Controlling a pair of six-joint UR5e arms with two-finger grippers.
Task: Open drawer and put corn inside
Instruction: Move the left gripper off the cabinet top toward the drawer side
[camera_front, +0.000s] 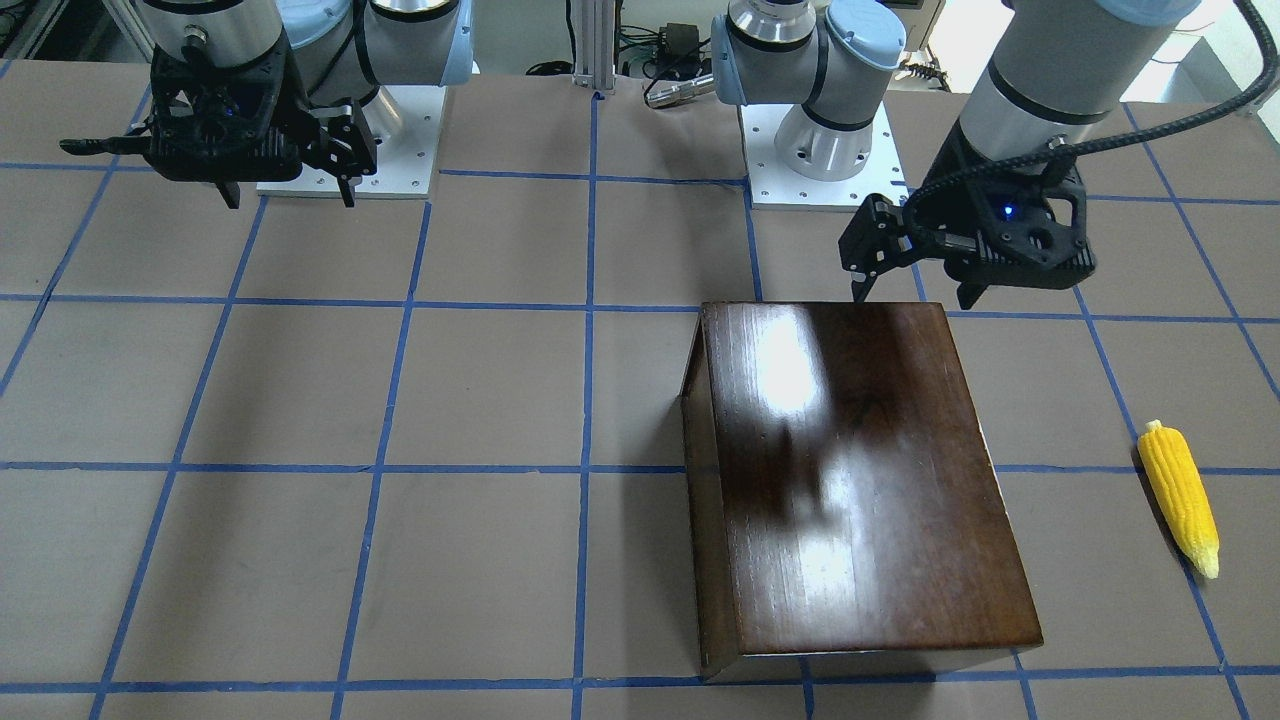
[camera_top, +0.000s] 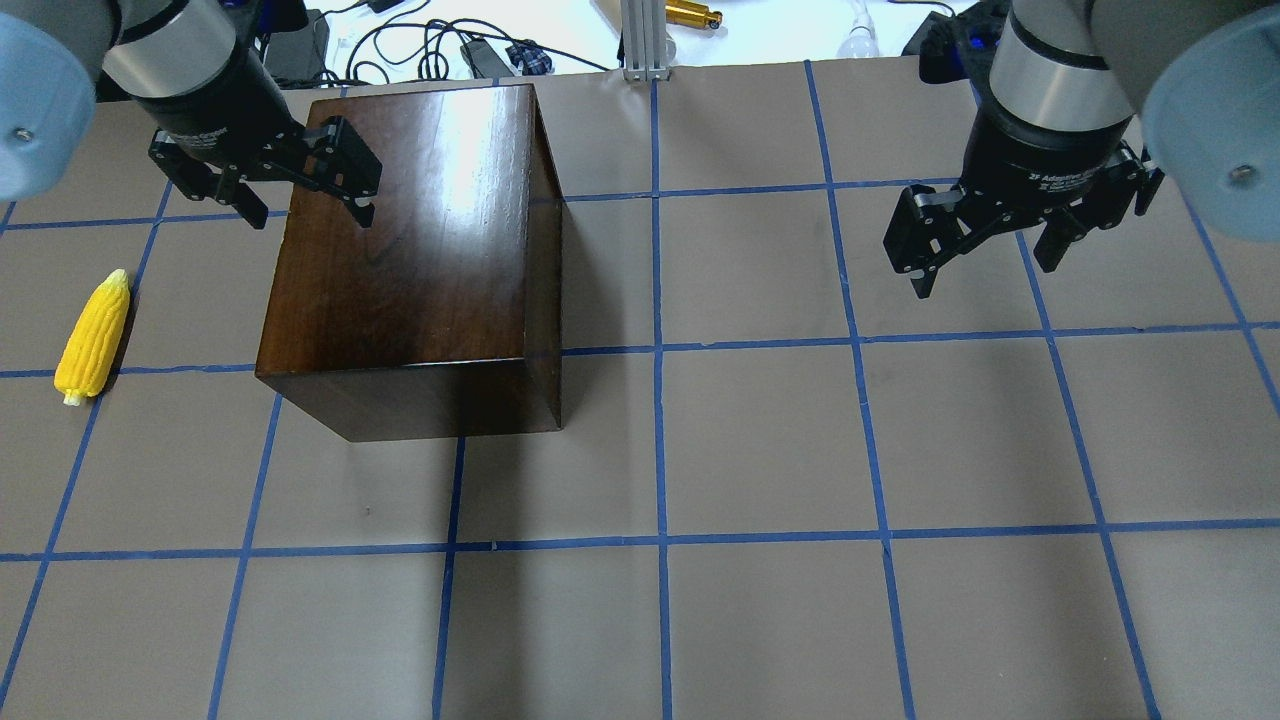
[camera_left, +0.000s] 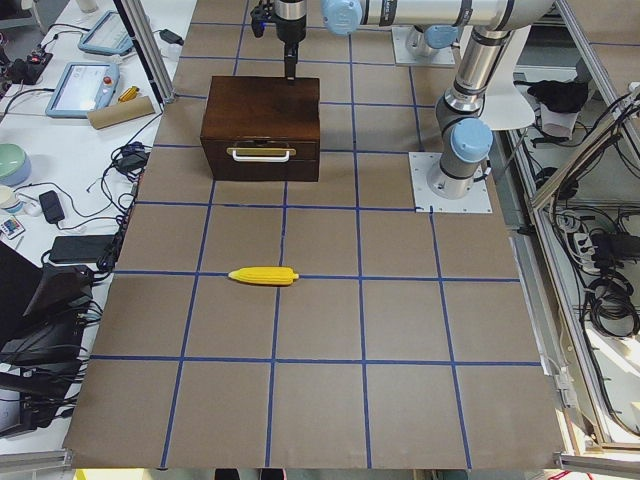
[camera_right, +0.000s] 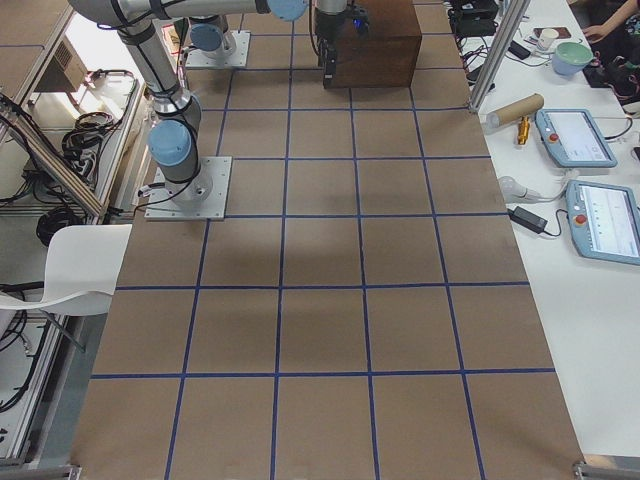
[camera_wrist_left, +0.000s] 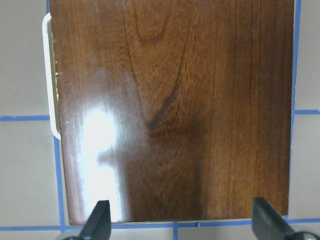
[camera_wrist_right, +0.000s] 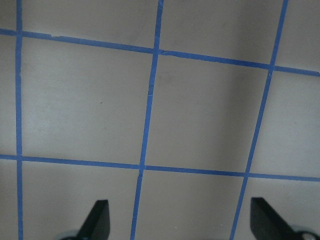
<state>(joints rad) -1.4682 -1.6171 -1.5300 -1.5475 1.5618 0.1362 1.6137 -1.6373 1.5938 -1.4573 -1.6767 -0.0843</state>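
The glossy dark-brown box (camera_top: 420, 240) stands on the table's left half. Its drawer (camera_left: 262, 153) is shut, and the front panel with a pale pull faces the exterior left camera. The pull also shows at the box's edge in the left wrist view (camera_wrist_left: 47, 75). The yellow corn (camera_top: 92, 335) lies on the table to the left of the box, apart from it, also seen in the front-facing view (camera_front: 1180, 497). My left gripper (camera_top: 308, 215) is open and empty above the middle of the box's near side. My right gripper (camera_top: 985, 275) is open and empty above bare table on the right.
The table is brown with a blue tape grid. The two arm bases (camera_front: 815, 150) (camera_front: 385, 140) stand at the robot's edge. An aluminium post (camera_top: 645, 40) and cables stand at the far edge, and a side bench holds tablets (camera_right: 577, 135).
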